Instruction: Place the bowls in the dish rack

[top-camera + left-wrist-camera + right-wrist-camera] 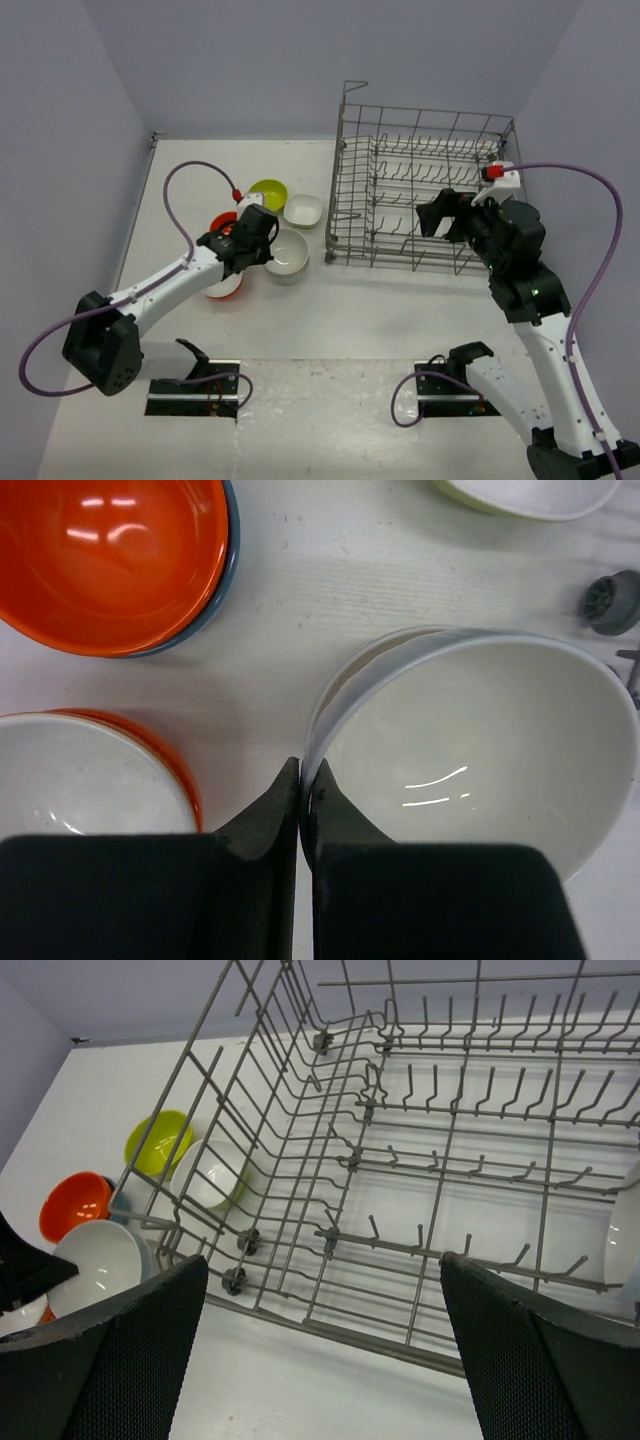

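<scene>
The left gripper was clenched, its two dark fingers pressed together with the thin near rim of the white round bowl pinched between them; in the left wrist view the bowl spread away from the fingertips toward 2 o'clock and was held tilted above the table. At 9 o'clock from the fingertips, just beside them, lay the orange bowl with a white inside, and at 11 o'clock an orange bowl sat nested in a blue bowl. In the top view the left gripper met the white round bowl at its 10 o'clock edge, with the yellow-green bowl at 12 o'clock and the white squarish bowl at 1 o'clock from the gripper, both near. The dish rack stood at 3 o'clock from this cluster, apart from every bowl seen on the table. The right gripper was spread wide and held nothing, its fingers at the lower corners of the right wrist view, with the dish rack below it. In the top view the right gripper was above the rack's right half.
</scene>
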Controlling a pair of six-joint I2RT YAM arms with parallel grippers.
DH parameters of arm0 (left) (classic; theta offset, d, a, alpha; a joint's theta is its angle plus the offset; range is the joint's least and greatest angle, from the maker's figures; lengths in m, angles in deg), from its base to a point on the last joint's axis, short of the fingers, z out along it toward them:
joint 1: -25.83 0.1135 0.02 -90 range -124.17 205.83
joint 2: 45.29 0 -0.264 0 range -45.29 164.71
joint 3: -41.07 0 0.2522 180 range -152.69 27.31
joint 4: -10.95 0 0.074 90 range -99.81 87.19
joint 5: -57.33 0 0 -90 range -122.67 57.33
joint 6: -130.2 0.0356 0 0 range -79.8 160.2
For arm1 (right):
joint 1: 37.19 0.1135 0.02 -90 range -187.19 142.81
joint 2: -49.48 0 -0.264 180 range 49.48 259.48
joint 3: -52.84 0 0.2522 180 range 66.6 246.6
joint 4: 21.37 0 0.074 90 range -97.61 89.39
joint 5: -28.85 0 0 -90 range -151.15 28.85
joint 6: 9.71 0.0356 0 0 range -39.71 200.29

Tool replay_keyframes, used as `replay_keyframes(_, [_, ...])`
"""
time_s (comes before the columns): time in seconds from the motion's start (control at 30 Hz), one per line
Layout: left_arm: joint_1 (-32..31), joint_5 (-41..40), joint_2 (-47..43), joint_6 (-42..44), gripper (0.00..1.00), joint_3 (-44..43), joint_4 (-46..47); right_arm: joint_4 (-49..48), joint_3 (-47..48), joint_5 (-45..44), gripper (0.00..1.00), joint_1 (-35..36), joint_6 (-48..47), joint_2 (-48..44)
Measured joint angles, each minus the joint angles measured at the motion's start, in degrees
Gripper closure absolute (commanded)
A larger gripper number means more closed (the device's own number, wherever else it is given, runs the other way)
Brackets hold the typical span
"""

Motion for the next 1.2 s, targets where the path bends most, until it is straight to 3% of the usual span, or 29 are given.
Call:
replay_keyframes(0.4, [0.0, -2.01, -18.51, 1.22, 1.0, -2.64, -1.44, -0.11, 0.5, 11.26, 0.01, 1.53, -2.03, 1.75])
replay_keyframes(0.63, [0.0, -4.98, -19.78, 2.38, 1.0, -9.38, -2.14, -1.22, 10.32, 11.8, 0.01, 18.01, -3.06, 13.49])
replay_keyframes(0.83, [-0.11, -6.49, -17.99, 2.29, 1.0, -12.48, -2.03, -1.68, 27.34, -0.76, 0.01, 30.12, -2.51, 31.06])
replay_keyframes(1.07, [-1.03, -7.26, -14.01, 1.11, 1.0, -15.06, -1.57, 1.46, 43.95, -13.07, 0.01, 36.98, -3.04, 48.92])
replay_keyframes(1.17, [-1.36, -7.5, -13.66, 0.33, 1.0, -15.21, -1.29, 4.48, 47.47, -16.5, 0.1, 37.46, -3.02, 53.96])
replay_keyframes(1.2, [-1.4, -7.58, -13.66, 0.15, 1.0, -15.21, -1.14, 5.38, 48.02, -17.49, 0.2, 37.46, -3.02, 55.21])
